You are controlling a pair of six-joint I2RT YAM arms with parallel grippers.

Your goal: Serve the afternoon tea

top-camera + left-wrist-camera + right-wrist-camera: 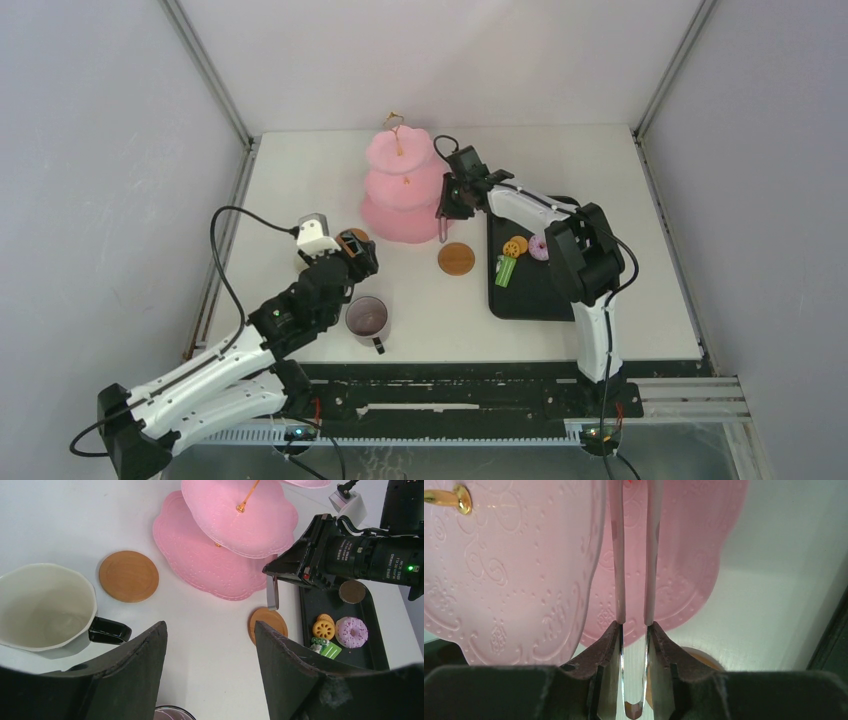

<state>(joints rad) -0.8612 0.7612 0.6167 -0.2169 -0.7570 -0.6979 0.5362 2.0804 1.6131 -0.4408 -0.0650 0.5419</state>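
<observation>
Stand: pink three-tier scalloped cake stand [403, 190] with gold handle, upright on the table; likely light, rigid, tippy; lift by handle.
Tray: black rectangular tray [530, 295], right of stand.
Right gripper [634, 630]: at stand's right rim, clamped on thin metal tongs [620, 570]; tiers crowd it.
Left gripper [210, 635]: near-left of stand, spread wide, empty.
Mugs: black-handled mugs [367, 318], near-left of stand; probably heavy, breakable.
Coasters: round brown wooden coasters [456, 258], near side of stand.
Pastries: small colourful toy pastries [515, 245], on tray; light, slippery.

The left arm [200, 375] and right arm [597, 335] have white shells and black joints. A black cable [214, 250] loops off the left; the right's black wrist motor [370, 557] bears white lettering and a green light [410, 568].
</observation>
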